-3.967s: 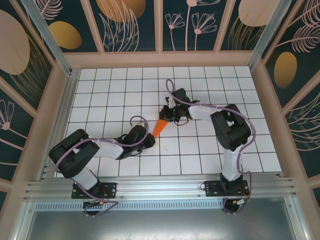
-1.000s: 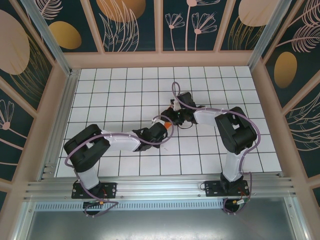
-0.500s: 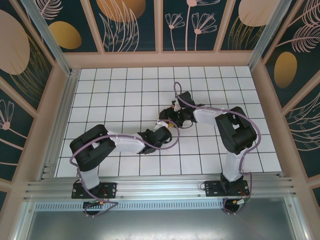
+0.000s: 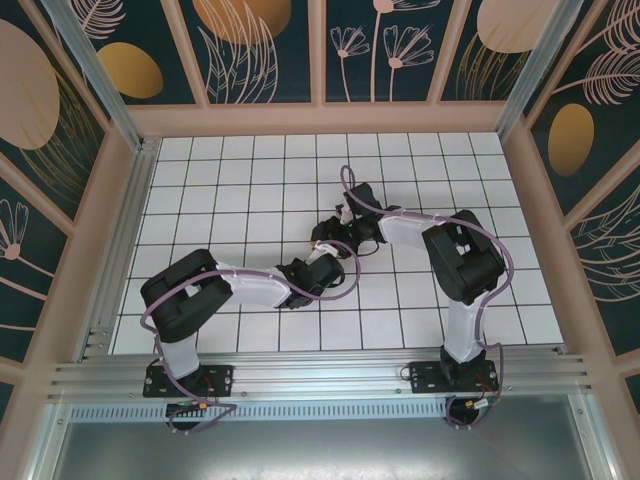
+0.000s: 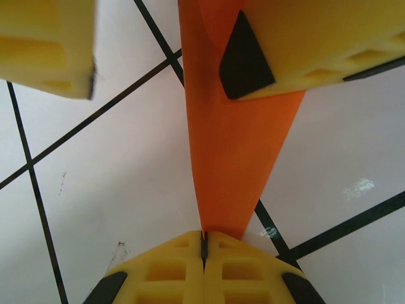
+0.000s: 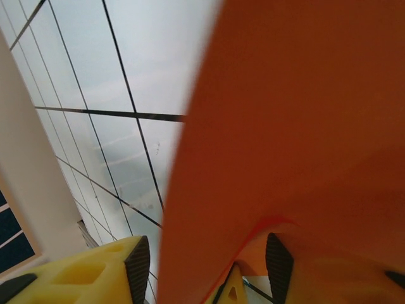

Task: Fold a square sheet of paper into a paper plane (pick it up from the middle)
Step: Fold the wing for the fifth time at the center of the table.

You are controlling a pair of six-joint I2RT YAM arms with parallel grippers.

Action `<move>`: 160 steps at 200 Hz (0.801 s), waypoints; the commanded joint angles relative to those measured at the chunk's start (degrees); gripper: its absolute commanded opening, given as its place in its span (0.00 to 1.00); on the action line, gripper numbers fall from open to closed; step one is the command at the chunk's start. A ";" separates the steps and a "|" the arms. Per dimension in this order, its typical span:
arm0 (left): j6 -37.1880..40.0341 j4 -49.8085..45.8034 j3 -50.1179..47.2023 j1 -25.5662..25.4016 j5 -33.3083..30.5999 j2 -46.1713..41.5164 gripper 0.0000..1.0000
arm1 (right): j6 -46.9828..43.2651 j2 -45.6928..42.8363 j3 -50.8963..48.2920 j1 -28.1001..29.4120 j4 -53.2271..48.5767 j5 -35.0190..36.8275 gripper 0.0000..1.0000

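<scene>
Left gripper (image 5: pixel 204 252) is closed on the narrow tip of the plane (image 5: pixel 234 158), which lies low over the tiles (image 5: pixel 114 190) at mid-table. Right gripper (image 6: pixel 207 259) stands open astride its wider part. The left should hold steady while the right closes squarely, lest the plane twist.

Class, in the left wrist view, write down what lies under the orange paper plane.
The white gridded table lies under the paper plane; its black lines run in beneath the paper. The tabletop directly below is covered, so anything there cannot be seen.
</scene>
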 commanded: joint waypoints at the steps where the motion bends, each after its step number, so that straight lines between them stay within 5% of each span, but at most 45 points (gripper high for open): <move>1: 1.11 -3.01 -0.46 0.19 -0.34 1.97 0.00 | 0.76 0.82 2.44 0.16 -2.87 -0.70 0.50; 30: 0.97 -3.19 -0.50 0.14 -0.24 1.89 0.00 | 0.20 1.34 2.40 -0.10 -3.37 0.99 0.32; 86: -0.13 -3.83 -1.11 0.20 -0.51 1.74 0.00 | -1.42 0.22 0.71 -0.44 -2.39 2.67 0.12; 135: -0.59 -4.03 -1.07 0.15 -0.38 1.75 0.00 | -2.64 -0.34 0.71 -0.41 -4.15 5.49 0.10; 160: -0.43 -4.13 -1.02 0.13 -0.25 1.85 0.00 | -3.35 -1.28 1.21 -0.46 -6.28 8.85 0.19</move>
